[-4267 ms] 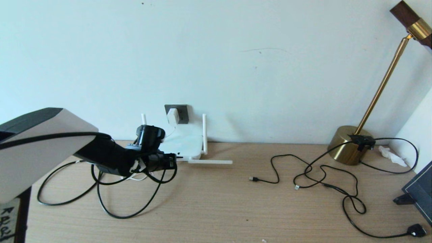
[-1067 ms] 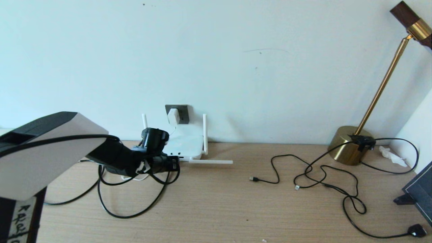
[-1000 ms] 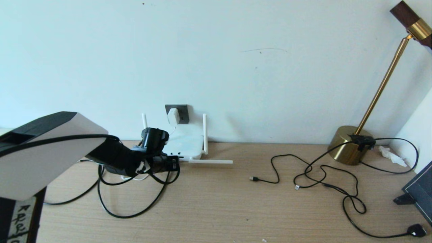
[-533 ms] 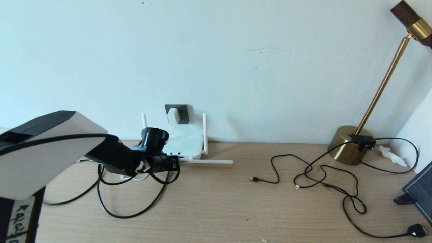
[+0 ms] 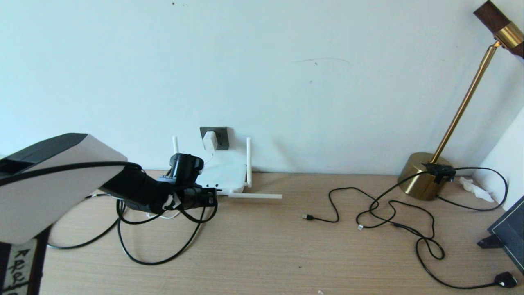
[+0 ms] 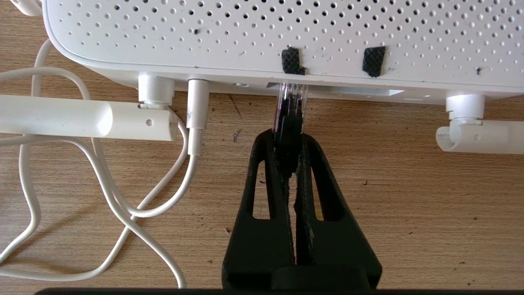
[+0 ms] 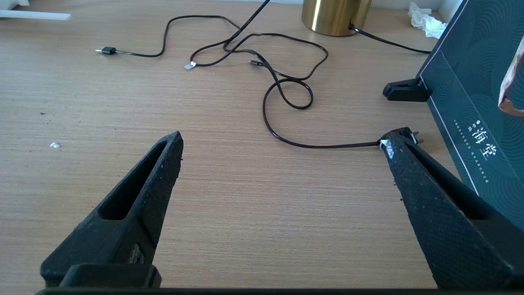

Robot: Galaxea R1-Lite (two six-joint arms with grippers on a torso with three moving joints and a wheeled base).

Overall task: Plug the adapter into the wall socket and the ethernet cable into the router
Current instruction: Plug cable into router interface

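Observation:
The white router lies against the wall, below the dark grey wall socket. The white adapter sits in that socket, and its white cord ends in the router's edge. My left gripper is at the router's front and shut on the black boot of the ethernet cable's connector. The connector's clear tip reaches the port; its depth is hidden. The ethernet cable loops on the table behind. My right gripper stands open over bare wood.
Two router antennas lie folded flat on the table. Thin black cables sprawl at the right, ending in a black plug. A brass lamp and a dark box stand at the far right.
The left forearm has barely moved. The left gripper stays shut on the connector at the router's front.

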